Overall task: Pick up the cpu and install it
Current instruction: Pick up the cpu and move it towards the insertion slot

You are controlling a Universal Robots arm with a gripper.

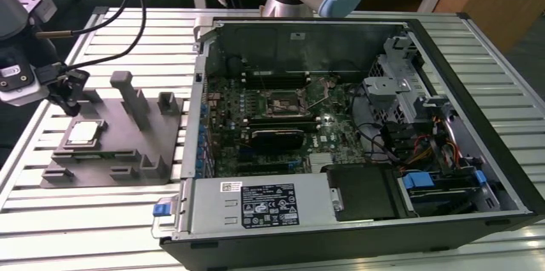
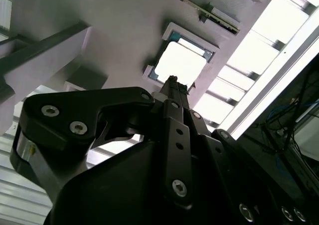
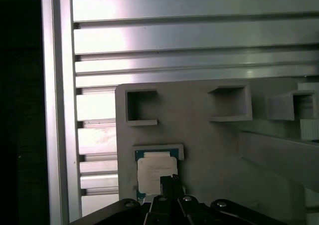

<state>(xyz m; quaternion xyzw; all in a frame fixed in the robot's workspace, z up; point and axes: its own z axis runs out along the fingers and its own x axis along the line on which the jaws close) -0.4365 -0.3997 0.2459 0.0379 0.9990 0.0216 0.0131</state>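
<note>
On the slatted surface (image 1: 85, 220), at nine o'clock of the open computer case (image 1: 307, 41), sat the grey fixture block (image 1: 124, 136), where our hand (image 1: 65, 104), pinched narrow and empty, hung at eleven o'clock of the cpu (image 1: 83, 133) lying in its recess; we judged a clean pickup needed it centred, level, gripping edges only.

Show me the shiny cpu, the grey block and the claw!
cpu (image 3: 149, 169): first wrist view, middle of its silver top.
grey block (image 1: 117, 134): exterior view, its bare flat base.
claw (image 2: 173, 81): second wrist view, its dark tip.
</note>
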